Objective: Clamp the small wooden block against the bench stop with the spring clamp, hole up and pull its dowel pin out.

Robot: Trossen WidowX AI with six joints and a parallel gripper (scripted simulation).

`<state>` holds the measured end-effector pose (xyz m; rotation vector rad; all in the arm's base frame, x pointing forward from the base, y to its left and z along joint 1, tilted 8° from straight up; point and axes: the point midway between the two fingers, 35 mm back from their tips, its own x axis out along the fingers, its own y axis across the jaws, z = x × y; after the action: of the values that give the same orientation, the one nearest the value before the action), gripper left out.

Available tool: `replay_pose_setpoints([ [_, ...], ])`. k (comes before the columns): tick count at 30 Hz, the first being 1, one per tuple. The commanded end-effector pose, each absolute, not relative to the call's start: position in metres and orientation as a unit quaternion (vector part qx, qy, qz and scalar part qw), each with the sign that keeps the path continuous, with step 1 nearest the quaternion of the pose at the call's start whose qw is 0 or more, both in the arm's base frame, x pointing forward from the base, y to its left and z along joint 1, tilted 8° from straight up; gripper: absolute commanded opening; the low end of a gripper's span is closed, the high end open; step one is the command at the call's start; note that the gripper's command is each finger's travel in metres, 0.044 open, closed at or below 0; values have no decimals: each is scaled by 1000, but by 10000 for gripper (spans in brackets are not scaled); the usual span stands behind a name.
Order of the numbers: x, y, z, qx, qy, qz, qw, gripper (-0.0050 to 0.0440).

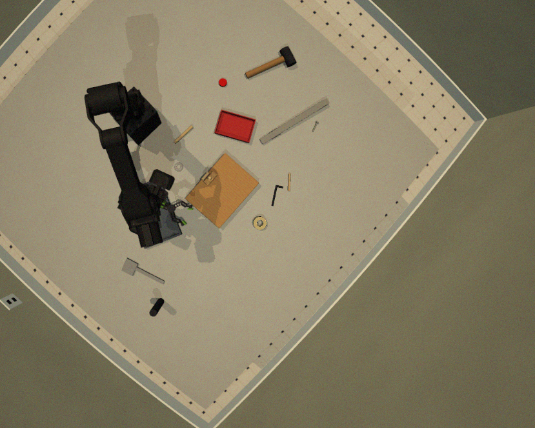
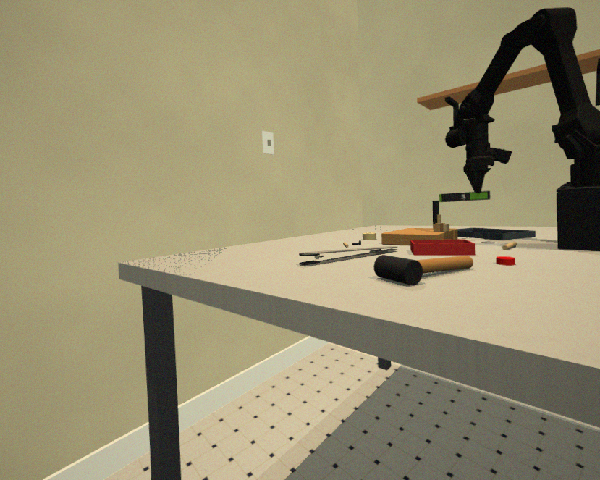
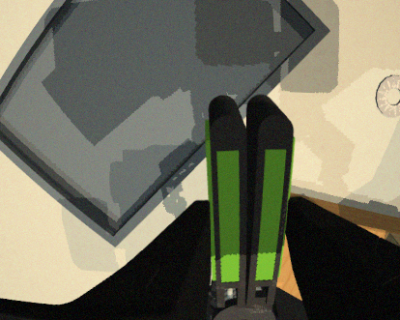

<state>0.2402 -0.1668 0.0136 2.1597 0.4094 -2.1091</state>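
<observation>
The wrist view shows the black claw [image 1: 170,206] [image 2: 477,189] [image 3: 247,213] pinching the black-and-green spring clamp [image 1: 174,215] [image 2: 480,195] [image 3: 228,195]; the exterior view alone reveals the upright wooden dowel [image 2: 438,218] above the small tan wooden block [image 1: 208,177] [image 2: 437,227].

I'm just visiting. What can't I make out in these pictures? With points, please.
Top: part of the dark tray [image 1: 171,229] [image 2: 497,234] [image 3: 146,41], hidden by the arm.
Top and exterior: the lower end of the dowel pin [image 1: 210,177] [image 2: 438,218], hidden by the block [image 1: 208,181] [image 2: 437,227].
Exterior: the shelf's [image 2: 519,79] right end, cut off by the picture's edge.
</observation>
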Motion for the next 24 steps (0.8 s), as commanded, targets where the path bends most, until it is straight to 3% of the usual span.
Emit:
replay_pose_setpoints([
  [1,243,-166,16,709,142,-688,59,0],
  [24,251,-158,17,701,201,-674,121,0],
])
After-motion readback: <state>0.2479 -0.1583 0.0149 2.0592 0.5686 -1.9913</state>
